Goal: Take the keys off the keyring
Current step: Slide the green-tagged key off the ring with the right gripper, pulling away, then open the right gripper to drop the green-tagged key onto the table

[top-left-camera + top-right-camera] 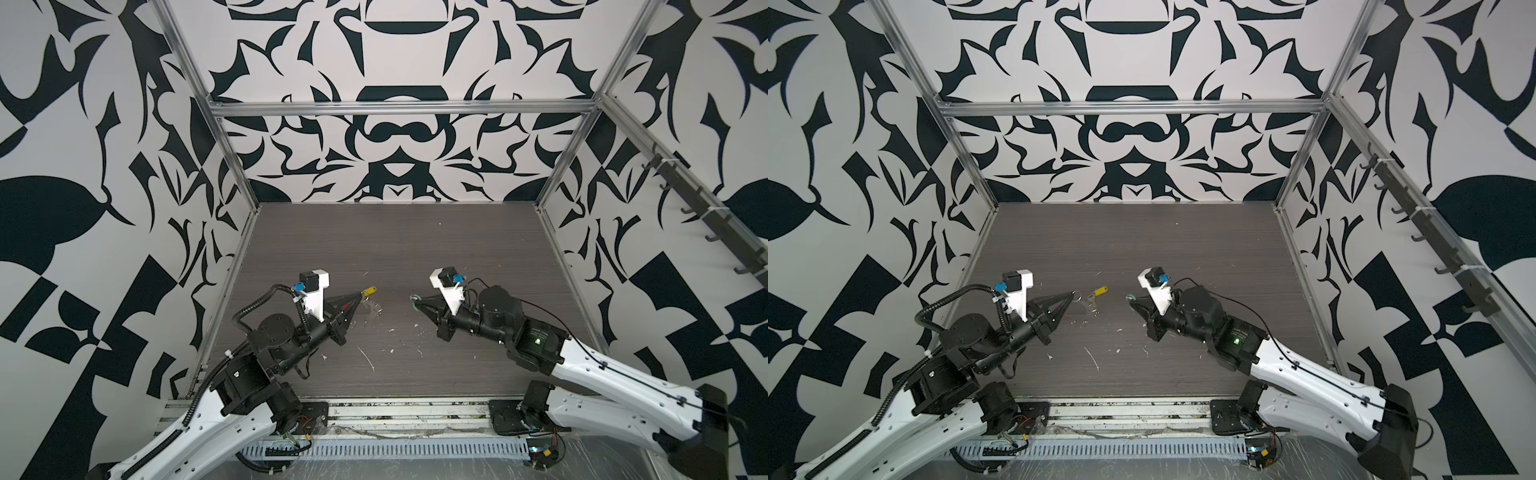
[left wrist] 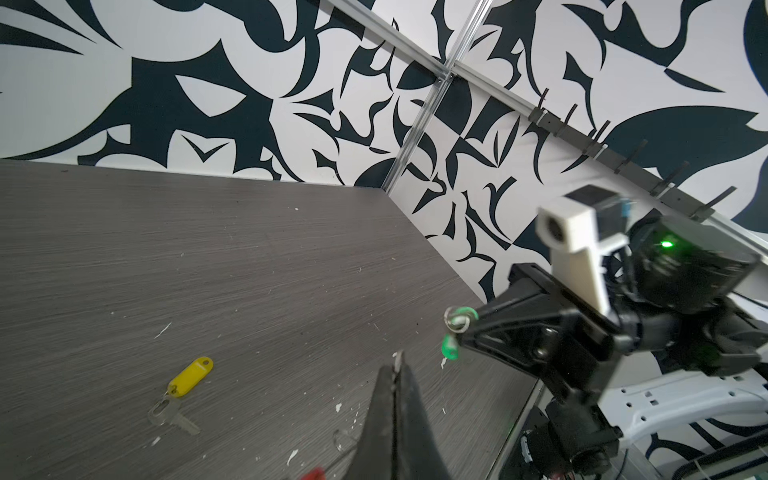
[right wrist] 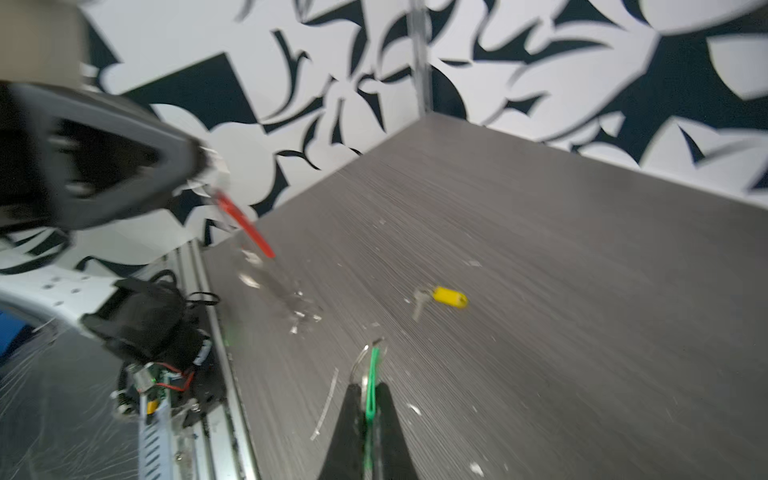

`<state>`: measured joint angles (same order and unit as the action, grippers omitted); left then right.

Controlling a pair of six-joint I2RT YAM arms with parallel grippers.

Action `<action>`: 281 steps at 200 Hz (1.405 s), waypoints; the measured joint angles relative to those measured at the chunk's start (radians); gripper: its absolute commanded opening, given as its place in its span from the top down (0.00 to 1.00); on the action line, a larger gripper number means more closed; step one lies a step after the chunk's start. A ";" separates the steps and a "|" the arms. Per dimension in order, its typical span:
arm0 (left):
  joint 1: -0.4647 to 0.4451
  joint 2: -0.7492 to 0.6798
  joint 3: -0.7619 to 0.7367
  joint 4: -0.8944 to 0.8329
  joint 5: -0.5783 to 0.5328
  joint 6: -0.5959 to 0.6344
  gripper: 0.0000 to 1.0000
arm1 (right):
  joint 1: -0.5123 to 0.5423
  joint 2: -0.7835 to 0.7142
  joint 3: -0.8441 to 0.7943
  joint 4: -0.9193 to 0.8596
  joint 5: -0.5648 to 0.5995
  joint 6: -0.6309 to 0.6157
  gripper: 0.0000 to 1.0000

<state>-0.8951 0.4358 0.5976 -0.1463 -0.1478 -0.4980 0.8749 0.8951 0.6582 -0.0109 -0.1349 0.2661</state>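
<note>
My left gripper [image 2: 397,365] is clenched on the red-sleeved keyring [image 3: 245,226]. My right gripper [image 2: 468,327], well apart, pinches the green key tag [image 3: 372,386] edge-on. The yellow key tag [image 1: 1100,289] lies on the table [image 1: 1142,249], at three o'clock of my left fingertips. My worry is that the thin wire or the narrow tag slips free and drops. No container is in view.

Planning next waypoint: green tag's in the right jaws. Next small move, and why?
Probably lower the right gripper and release the green tag onto the table: it looks clear of the keyring in the left gripper, and the yellow tag already lies free there.
</note>
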 measured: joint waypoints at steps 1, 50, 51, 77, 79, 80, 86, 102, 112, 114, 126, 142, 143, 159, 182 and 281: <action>0.000 0.000 0.000 0.000 0.000 0.000 1.00 | -0.008 0.000 -0.007 0.000 -0.001 0.005 1.00; 0.000 -0.006 -0.008 0.003 -0.005 -0.001 1.00 | -0.134 0.102 -0.187 -0.031 -0.022 0.162 1.00; 0.000 -0.006 -0.008 0.003 -0.005 -0.001 1.00 | -0.135 0.106 -0.188 -0.032 -0.022 0.165 1.00; 0.000 0.005 -0.031 0.007 0.003 -0.004 1.00 | -0.148 0.185 -0.204 -0.048 -0.018 0.212 1.00; 0.000 0.006 -0.032 0.007 0.004 -0.004 1.00 | -0.149 0.189 -0.204 -0.048 -0.018 0.216 1.00; 0.000 0.007 -0.033 0.007 0.004 -0.004 1.00 | -0.150 0.193 -0.204 -0.049 -0.017 0.218 1.00; 0.000 0.013 -0.036 0.007 0.008 -0.005 1.00 | -0.151 0.204 -0.204 -0.049 -0.015 0.226 1.00; 0.000 0.032 -0.044 0.012 0.017 -0.011 1.00 | -0.156 0.235 -0.203 -0.053 -0.005 0.242 1.00; 0.000 0.042 -0.051 0.016 0.023 -0.014 1.00 | -0.160 0.253 -0.203 -0.059 0.002 0.253 1.00; 0.000 0.045 -0.052 0.016 0.024 -0.015 1.00 | -0.161 0.258 -0.203 -0.060 0.002 0.255 1.00; 0.000 0.059 -0.058 0.022 0.033 -0.022 1.00 | -0.163 0.283 -0.203 -0.072 0.014 0.266 1.00; 0.000 0.078 -0.061 0.028 0.044 -0.030 1.00 | -0.166 0.313 -0.199 -0.095 0.027 0.282 0.97; 0.000 0.079 -0.061 0.028 0.045 -0.030 1.00 | -0.166 0.315 -0.198 -0.097 0.028 0.283 0.97; 0.000 0.094 -0.061 0.035 0.058 -0.035 1.00 | -0.168 0.338 -0.188 -0.118 0.035 0.297 0.87; 0.000 0.109 -0.061 0.038 0.071 -0.039 1.00 | -0.169 0.359 -0.153 -0.154 0.044 0.312 0.63; 0.000 0.113 -0.061 0.038 0.084 -0.054 1.00 | -0.170 0.127 0.085 -0.280 -0.077 0.193 0.39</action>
<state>-0.8951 0.5488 0.5365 -0.1081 -0.0635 -0.5518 0.7052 1.0225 0.7437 -0.2913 -0.2115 0.4595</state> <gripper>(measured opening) 0.046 0.598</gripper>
